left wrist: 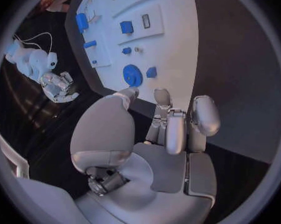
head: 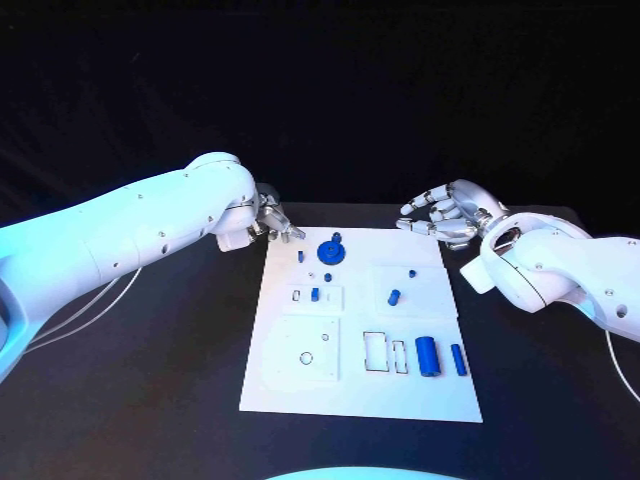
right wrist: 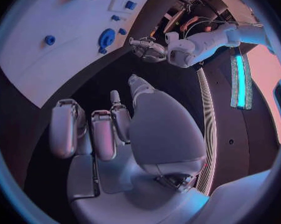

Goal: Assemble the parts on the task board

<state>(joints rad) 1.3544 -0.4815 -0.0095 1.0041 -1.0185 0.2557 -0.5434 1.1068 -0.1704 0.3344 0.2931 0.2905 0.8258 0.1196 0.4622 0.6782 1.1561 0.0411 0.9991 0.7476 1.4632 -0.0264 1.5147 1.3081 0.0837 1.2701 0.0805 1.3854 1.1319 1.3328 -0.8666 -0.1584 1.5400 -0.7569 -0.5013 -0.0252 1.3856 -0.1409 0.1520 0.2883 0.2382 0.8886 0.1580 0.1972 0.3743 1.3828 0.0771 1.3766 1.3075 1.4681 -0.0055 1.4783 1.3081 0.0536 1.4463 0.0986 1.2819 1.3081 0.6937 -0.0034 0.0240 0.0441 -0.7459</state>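
Observation:
The white task board [head: 352, 395] lies in the middle of the table. On its far end lies a round blue part [head: 332, 250], with several small blue parts [head: 316, 294] behind and beside it and one more [head: 395, 296] to the right. Two blue cylinders [head: 427, 356] lie near the front right. My left hand [head: 270, 222] hovers off the board's far left corner, fingers apart and holding nothing. My right hand [head: 443, 215] hovers off the far right corner, also holding nothing. The left wrist view has my left hand [left wrist: 168, 129] before the round part [left wrist: 132, 75]. The right wrist view has my right hand [right wrist: 112, 129] beside the board [right wrist: 41, 59].
The black table [head: 162, 380] spreads on both sides of the board. Recessed outlines [head: 306, 350] mark the board's front left and middle. A white cable [head: 90, 305] runs under my left arm.

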